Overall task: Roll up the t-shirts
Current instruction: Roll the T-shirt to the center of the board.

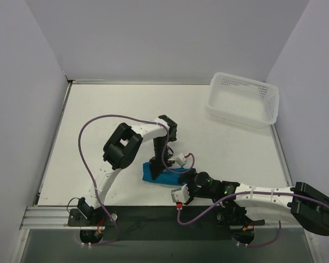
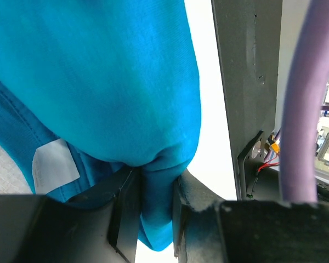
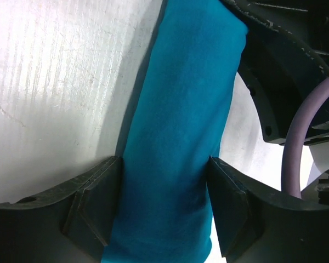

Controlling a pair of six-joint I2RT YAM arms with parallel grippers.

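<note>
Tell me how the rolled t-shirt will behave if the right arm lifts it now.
Probably floppy: the t-shirt bunches into soft folds where the left gripper pinches it. It is likely light, and may squash rather than resist the right gripper, whose fingers flank it. The roll could loosen, since nothing visibly binds it.

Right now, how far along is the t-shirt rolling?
Done: the t-shirt is already a compact roll. In hand: the left gripper pinches a fold of it, and the right gripper brackets its body, pads touching both sides. Left: probably tidy and release; if it belongs in the white basket, that isn't done.
</note>
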